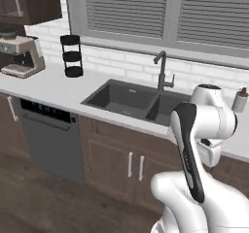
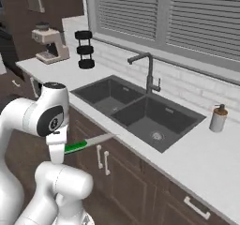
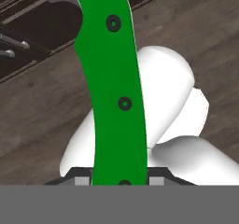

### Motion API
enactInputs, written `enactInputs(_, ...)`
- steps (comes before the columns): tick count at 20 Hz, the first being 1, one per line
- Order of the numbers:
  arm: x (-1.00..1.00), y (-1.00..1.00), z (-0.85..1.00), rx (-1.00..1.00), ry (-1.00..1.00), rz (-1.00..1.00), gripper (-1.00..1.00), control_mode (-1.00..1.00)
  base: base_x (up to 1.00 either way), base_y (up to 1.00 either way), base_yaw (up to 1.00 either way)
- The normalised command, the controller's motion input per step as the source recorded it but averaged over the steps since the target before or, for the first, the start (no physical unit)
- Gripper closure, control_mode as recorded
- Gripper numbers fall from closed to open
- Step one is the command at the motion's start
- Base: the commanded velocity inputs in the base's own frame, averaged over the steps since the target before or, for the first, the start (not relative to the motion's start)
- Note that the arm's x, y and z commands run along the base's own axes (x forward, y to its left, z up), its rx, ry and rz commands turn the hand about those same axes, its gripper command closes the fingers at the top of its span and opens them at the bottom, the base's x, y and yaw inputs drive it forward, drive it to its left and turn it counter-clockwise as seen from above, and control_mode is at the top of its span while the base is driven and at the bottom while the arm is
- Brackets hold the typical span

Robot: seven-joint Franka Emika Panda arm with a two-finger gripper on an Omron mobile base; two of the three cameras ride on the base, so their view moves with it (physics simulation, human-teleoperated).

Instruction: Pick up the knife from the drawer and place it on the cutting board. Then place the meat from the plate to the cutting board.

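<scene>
Between the gripper [image 3: 119,178] fingers sits the knife [image 3: 114,83], handle clamped; carry it level, blade forward, toward the cutting board.

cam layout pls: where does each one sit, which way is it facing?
Left base view: behind the arm's left, facing forward-down at the sink and coffee machine; arm lower right.
Right base view: behind its right, same sink; arm lower left, holding the knife.
Hand view: on the hand, looking along the knife's green handle; fingers at bottom.
Shared: both base views show the sink, faucet and soap dispenser.
</scene>
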Motion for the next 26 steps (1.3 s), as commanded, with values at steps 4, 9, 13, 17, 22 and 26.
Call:
enactInputs(4,0.0,0.0,0.0,0.0,0.0,0.0,1.0,1.0,0.17,0.2,0.92)
enactInputs(9,0.0,0.0,0.0,0.0,0.0,0.0,1.0,1.0,0.42,0.03,0.9)
enactInputs(13,0.0,0.0,0.0,0.0,0.0,0.0,1.0,1.0,0.51,0.0,0.9)
enactInputs(17,0.0,0.0,0.0,0.0,0.0,0.0,1.0,1.0,0.54,0.0,0.9)
enactInputs(22,0.0,0.0,0.0,0.0,0.0,0.0,1.0,1.0,0.9,-0.02,0.79)
enactInputs(26,0.0,0.0,0.0,0.0,0.0,0.0,1.0,1.0,1.0,-0.11,0.6)
